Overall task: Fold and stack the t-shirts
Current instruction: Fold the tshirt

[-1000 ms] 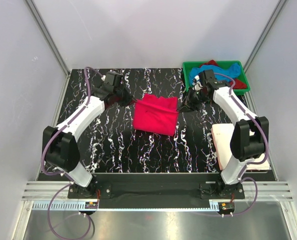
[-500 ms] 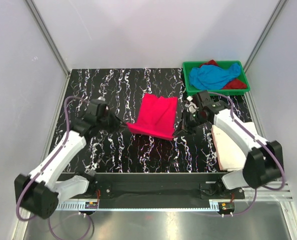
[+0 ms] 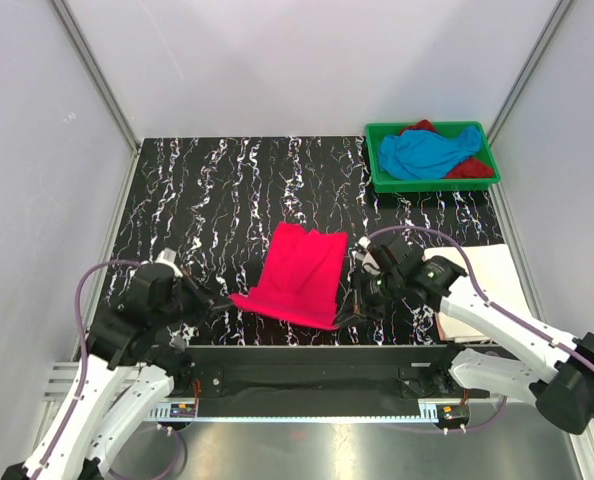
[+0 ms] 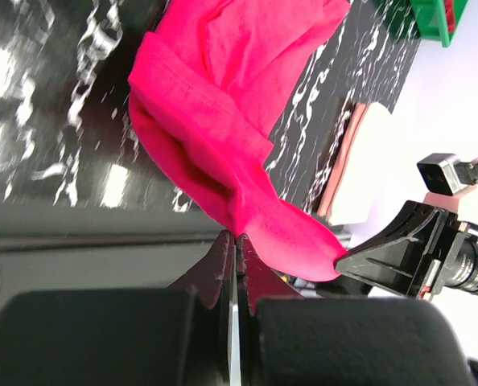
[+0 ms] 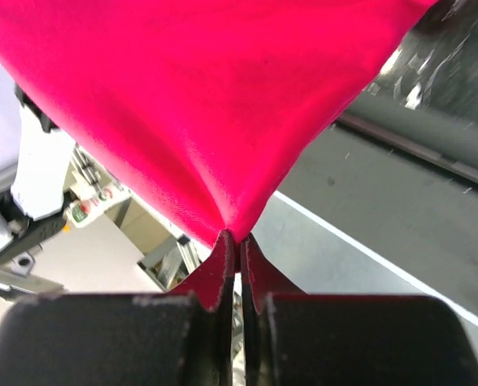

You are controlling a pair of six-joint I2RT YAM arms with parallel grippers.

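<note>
The left gripper (image 4: 235, 241) is closing fully on the near left corner of the hot pink t-shirt (image 3: 299, 275). The right gripper (image 5: 237, 240) is pinching the near right corner likewise. The shirt's near hem is hanging stretched between them at the counter's (image 3: 207, 200) near edge, its far part lying on the marbled top. The counter is lying open to the left and behind. The green tray (image 3: 377, 185), holding the sky blue t-shirt (image 3: 427, 152) and dark red t-shirt (image 3: 469, 168), is sitting well apart at the far right corner. The white t-shirt (image 3: 502, 265) is lying at the right edge. Since a second ago, both arms are drawing back, dragging the shirt from mid-counter toward the near edge.
</note>
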